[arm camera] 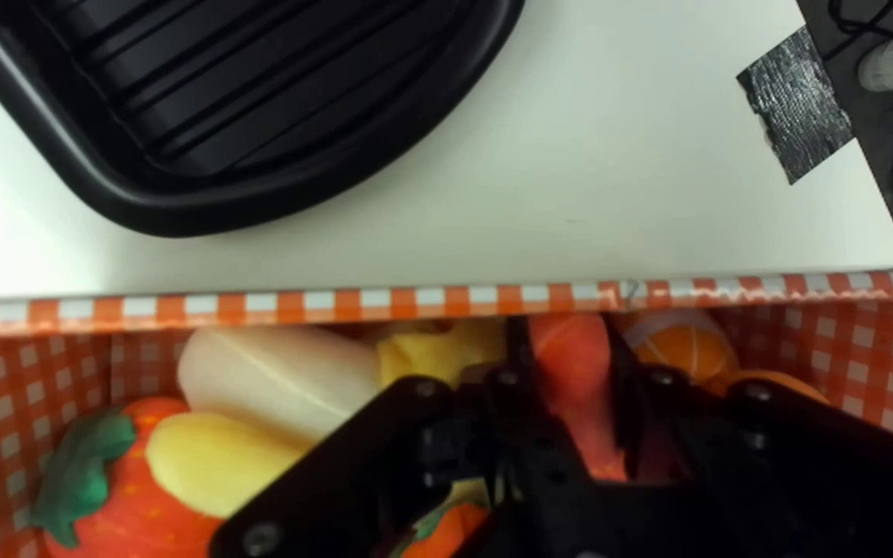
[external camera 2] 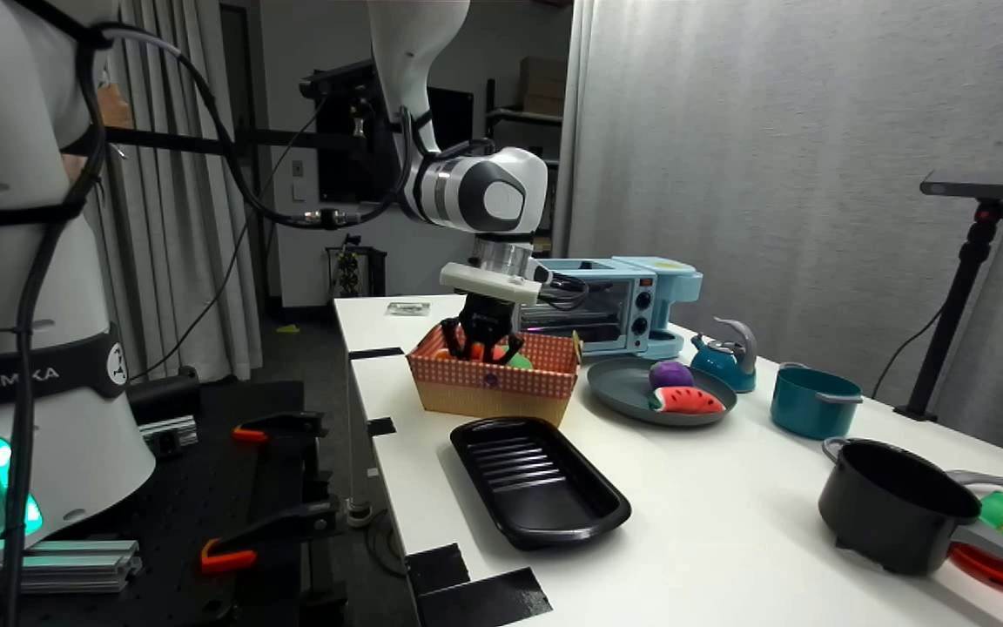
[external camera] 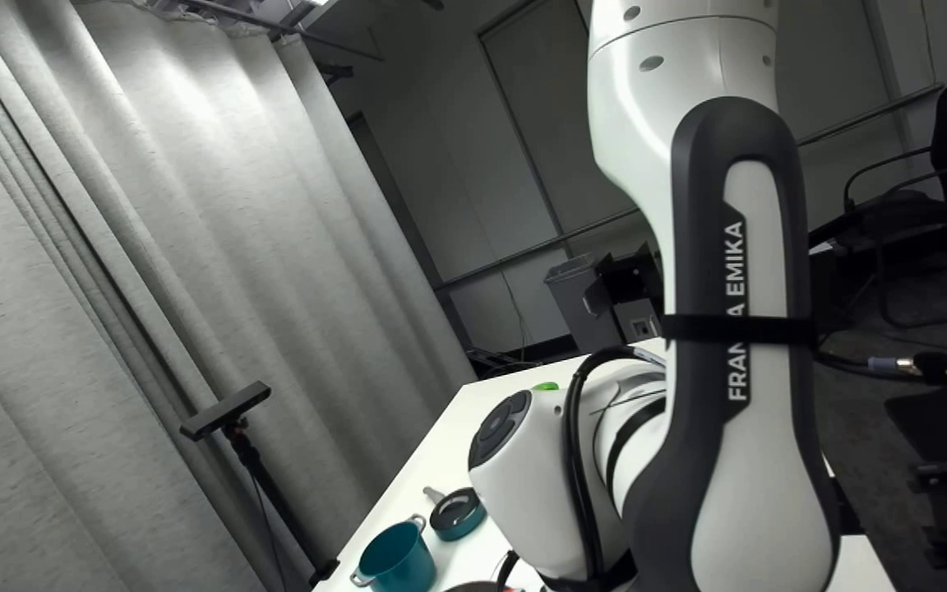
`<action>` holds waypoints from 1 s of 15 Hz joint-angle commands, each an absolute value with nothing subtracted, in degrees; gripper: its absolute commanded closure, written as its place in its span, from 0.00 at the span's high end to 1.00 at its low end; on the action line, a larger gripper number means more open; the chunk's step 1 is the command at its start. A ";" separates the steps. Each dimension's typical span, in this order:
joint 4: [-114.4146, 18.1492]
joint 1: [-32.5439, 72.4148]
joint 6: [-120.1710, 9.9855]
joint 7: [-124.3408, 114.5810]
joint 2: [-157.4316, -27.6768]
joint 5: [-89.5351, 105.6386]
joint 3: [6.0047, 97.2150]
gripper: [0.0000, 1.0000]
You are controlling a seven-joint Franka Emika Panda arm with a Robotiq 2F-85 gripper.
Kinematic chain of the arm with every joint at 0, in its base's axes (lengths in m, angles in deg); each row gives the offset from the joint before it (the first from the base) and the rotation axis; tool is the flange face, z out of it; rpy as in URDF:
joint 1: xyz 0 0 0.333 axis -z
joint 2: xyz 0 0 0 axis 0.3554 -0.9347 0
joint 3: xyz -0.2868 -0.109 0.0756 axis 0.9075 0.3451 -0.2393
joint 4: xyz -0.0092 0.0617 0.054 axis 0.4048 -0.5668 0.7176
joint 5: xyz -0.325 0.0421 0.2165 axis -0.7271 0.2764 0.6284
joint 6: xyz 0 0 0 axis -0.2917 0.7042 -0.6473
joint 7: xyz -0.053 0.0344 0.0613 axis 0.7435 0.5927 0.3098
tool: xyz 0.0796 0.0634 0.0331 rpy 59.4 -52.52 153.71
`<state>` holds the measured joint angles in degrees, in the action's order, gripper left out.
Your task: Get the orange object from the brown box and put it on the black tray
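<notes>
The brown box [external camera 2: 488,405] is tan outside with a red-and-white checked rim and lining, and holds several toy foods. My gripper [external camera 2: 482,348] points down into it. In the wrist view, the gripper [arm camera: 572,349] has its two fingers against both sides of an orange-red rounded object [arm camera: 573,360], which fills the gap between them. The object's lower part is hidden. The black tray [external camera 2: 545,488] lies on the table beside the box. Its ribbed end also shows in the wrist view [arm camera: 260,93]. The gripper is out of frame in an exterior view.
In the box are a strawberry [arm camera: 144,496], a yellow piece [arm camera: 218,461] and an orange slice [arm camera: 687,349]. A grey plate [external camera 2: 615,392] with a watermelon slice, a blue toaster oven [external camera 2: 584,309], a kettle [external camera 2: 723,361], a teal pot [external camera 2: 815,405] and a dark pot [external camera 2: 885,514] stand around.
</notes>
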<state>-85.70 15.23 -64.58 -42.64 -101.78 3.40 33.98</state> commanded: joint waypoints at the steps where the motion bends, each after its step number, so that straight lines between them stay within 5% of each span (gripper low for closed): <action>1: -86.04 14.05 -63.89 -39.51 -100.71 0.62 35.23 0.05; 15: -89.68 7.28 -60.88 -21.88 -87.99 -23.80 40.00 0.04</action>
<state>-87.94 9.40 -62.04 -26.51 -91.82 -18.57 38.74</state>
